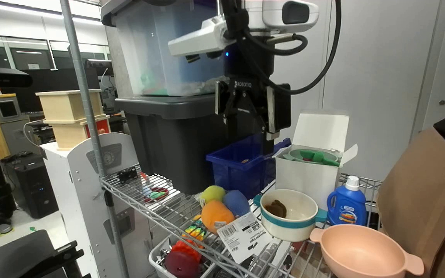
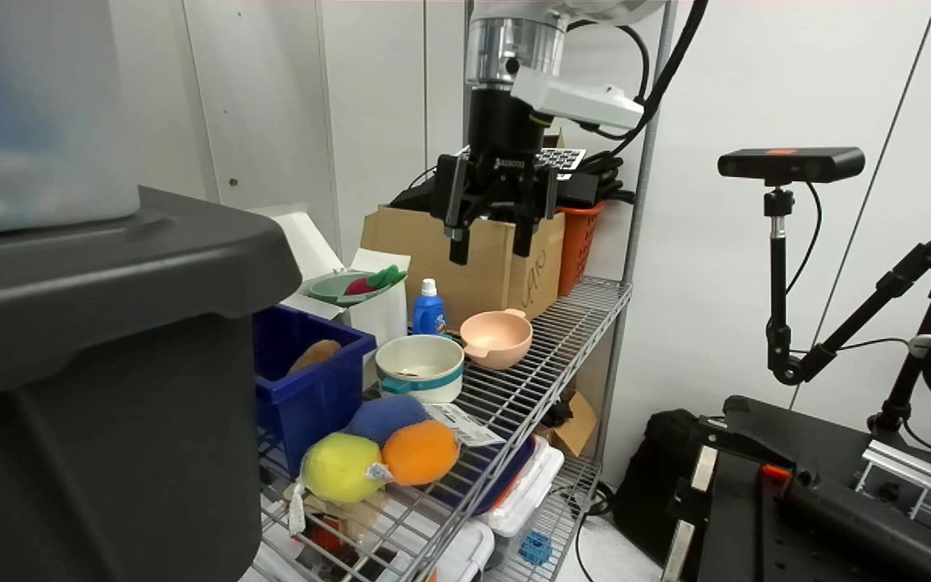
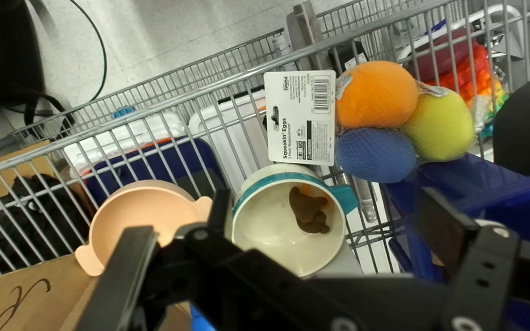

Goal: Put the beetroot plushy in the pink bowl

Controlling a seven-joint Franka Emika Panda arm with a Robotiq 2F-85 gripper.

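The beetroot plushy [image 1: 318, 156] lies in a green bowl in the open white box; mostly its green top shows there, with a little dark pink. In an exterior view its magenta body and green leaves [image 2: 375, 280] both show. It is out of view in the wrist view. The pink bowl [image 1: 363, 251] stands on the wire shelf and looks empty; it also shows in an exterior view [image 2: 498, 341] and the wrist view [image 3: 138, 214]. My gripper [image 1: 248, 137] is open and empty, high above the shelf, apart from both; its fingers also show in an exterior view [image 2: 491, 246] and wrist view [image 3: 334, 216].
The white box [image 1: 303, 179] stands behind a cream bowl with teal rim [image 1: 289, 228] holding a brown thing. A blue bin [image 1: 238, 173], a blue bottle [image 1: 347, 204], netted plush eggs [image 1: 215, 216], a cardboard box [image 1: 419, 193] and a large dark bin [image 1: 168, 146] stand around.
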